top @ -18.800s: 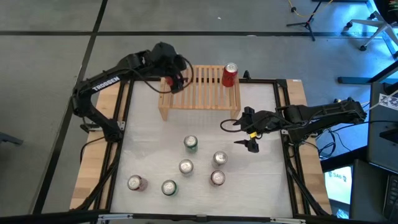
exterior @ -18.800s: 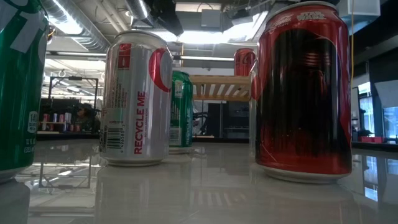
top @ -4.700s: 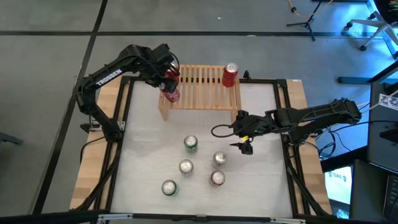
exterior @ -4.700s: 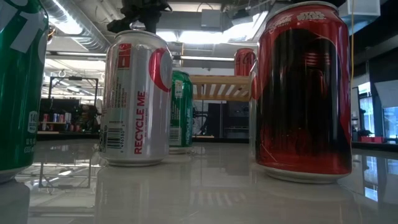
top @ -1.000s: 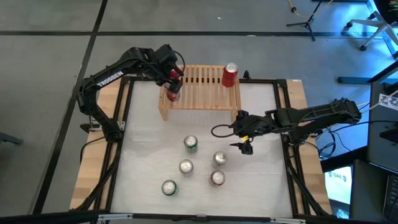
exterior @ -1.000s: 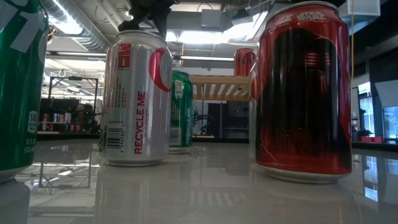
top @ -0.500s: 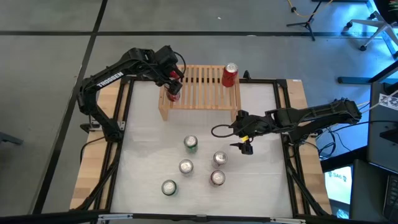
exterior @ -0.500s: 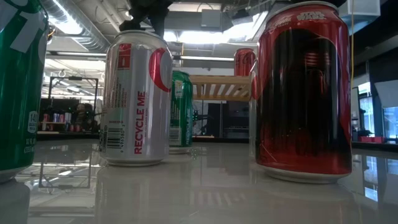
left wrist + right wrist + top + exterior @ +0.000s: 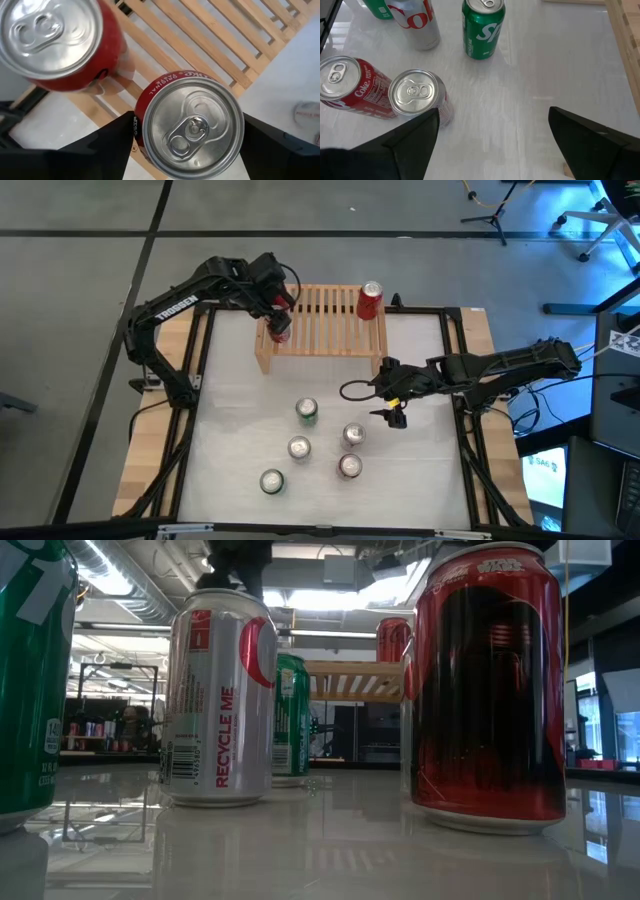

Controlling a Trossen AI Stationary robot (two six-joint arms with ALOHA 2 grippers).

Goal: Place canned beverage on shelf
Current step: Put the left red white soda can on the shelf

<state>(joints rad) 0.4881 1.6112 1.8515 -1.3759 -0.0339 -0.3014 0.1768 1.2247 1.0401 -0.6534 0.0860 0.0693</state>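
High view: left gripper sits over the near-left corner of the shelf, on a red can standing at that end; a second red can stands at the far-right corner. Right gripper waits just right of the shelf's near-right leg, above the table. Five loose cans cluster near-centre, green can closest to the shelf. Low view: silver can and dark red can fill the foreground; shelf is visible far behind, left gripper's can is hidden. Left wrist view: the red can's lid sits square between the two fingers, which flank its body with little or no gap; I can't tell if they actually clamp it or are letting go. Slats lie underneath it, the other red can just beside. Right wrist view: fingers spread wide, nothing between them; green, silver and red cans stand ahead. Handling, my read: thin aluminium wall, smooth and slippery, dents if squeezed hard, weight unknown; grip mid-body across the diameter, keep it upright. Slat gaps could tip the base. The neighbouring can is the only nearby obstruction.
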